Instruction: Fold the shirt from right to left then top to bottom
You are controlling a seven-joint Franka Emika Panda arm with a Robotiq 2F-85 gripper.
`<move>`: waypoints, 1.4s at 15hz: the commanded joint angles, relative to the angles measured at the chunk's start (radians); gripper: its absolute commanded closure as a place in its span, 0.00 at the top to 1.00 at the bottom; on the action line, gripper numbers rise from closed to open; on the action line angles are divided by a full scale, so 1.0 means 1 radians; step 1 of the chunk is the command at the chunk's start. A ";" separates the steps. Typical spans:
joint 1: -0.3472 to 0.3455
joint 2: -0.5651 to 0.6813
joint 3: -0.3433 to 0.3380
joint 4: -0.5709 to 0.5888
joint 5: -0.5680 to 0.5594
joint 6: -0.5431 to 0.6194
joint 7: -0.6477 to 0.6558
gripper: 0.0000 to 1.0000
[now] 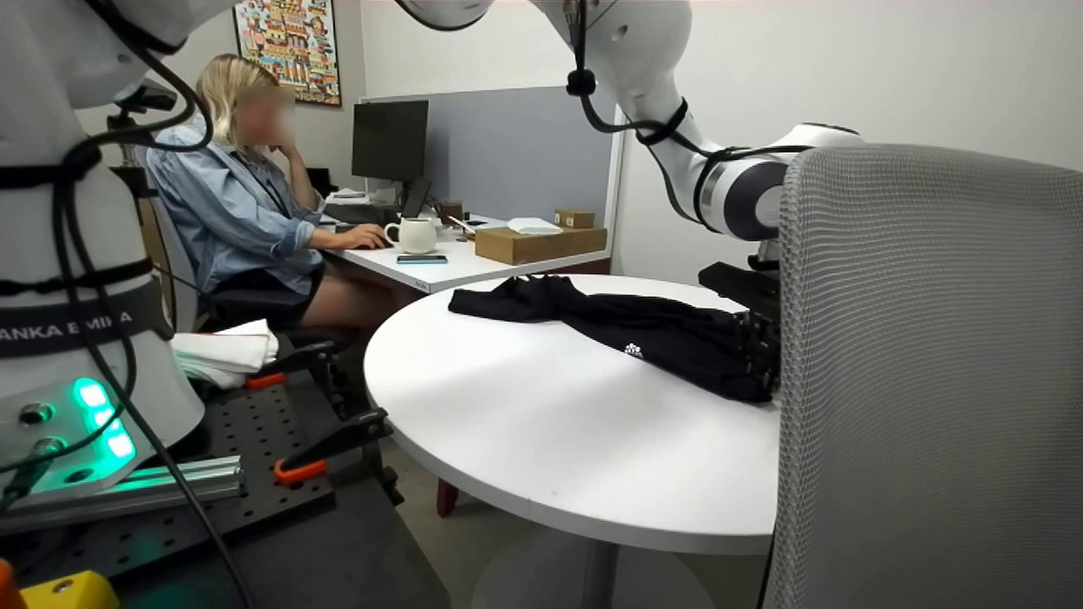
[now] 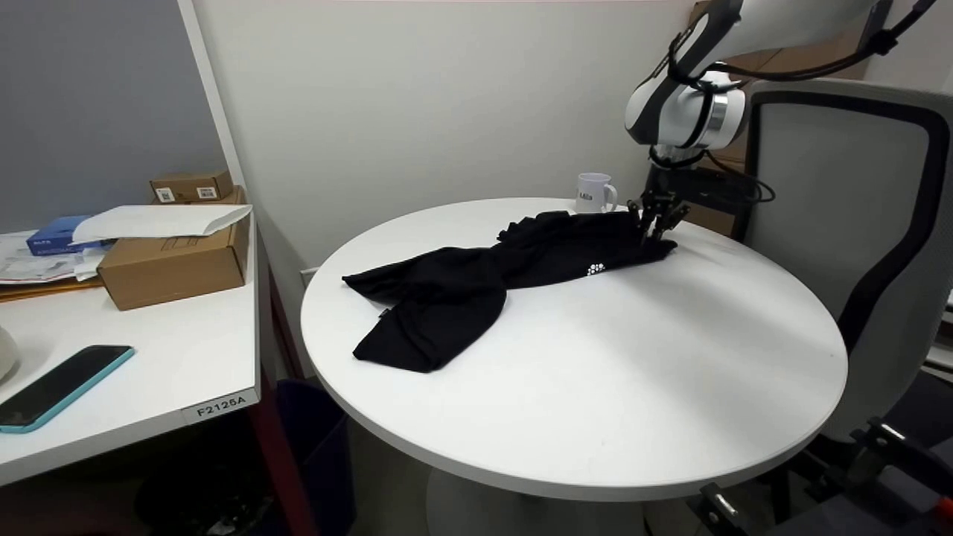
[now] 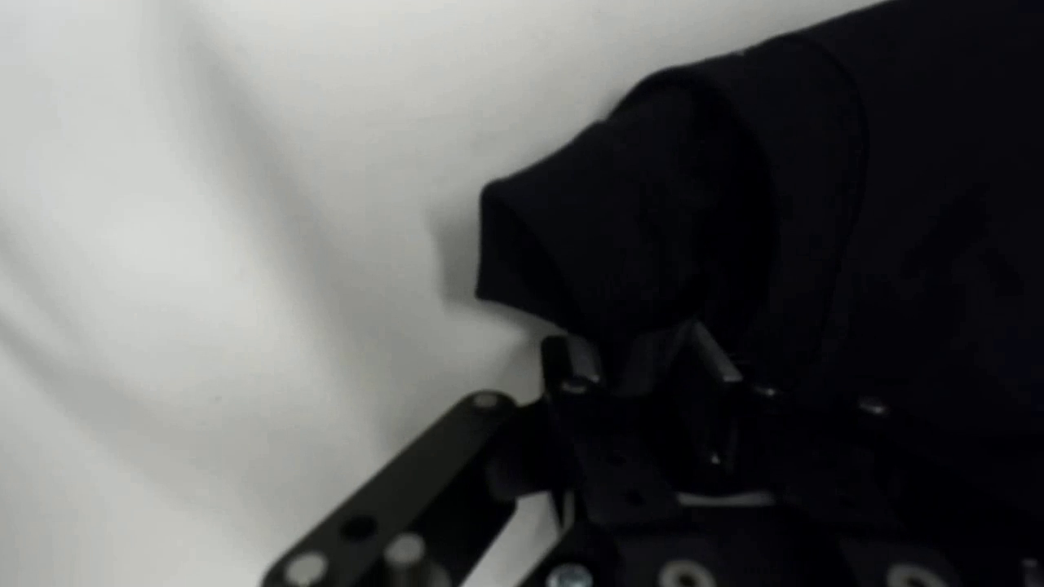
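Black T-shirt (image 2: pixel 514 260) lies bunched across the round white counter (image 2: pixel 633 387), the tool (image 3: pixel 639 346) standing narrowly spread astride cloth at one end, no firm pinch evident, so a shallow bite on slack fabric could slip or drag layers askew.

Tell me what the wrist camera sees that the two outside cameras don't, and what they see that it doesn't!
Only the wrist view shows a curved line, maybe a seam, on the black shirt beside the gripper.

Only the exterior views show the robot's arm, the gray chair, the phone and the long cardboard box. A seated person appears in an exterior view, and a mug behind the shirt in an exterior view.

All of them share the shirt, the gripper and the white table.
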 commanded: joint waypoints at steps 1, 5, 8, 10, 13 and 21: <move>-0.017 -0.018 0.027 -0.001 0.042 -0.028 -0.047 0.01; -0.016 -0.069 0.025 -0.038 0.056 -0.033 -0.043 0.01; -0.012 -0.156 0.012 -0.084 0.049 -0.054 -0.035 0.01; -0.006 -0.237 0.002 -0.116 0.046 -0.077 -0.028 0.01; 0.005 -0.358 -0.009 -0.168 0.046 -0.090 -0.026 0.01; 0.030 -0.621 -0.039 -0.306 0.049 -0.095 -0.023 0.01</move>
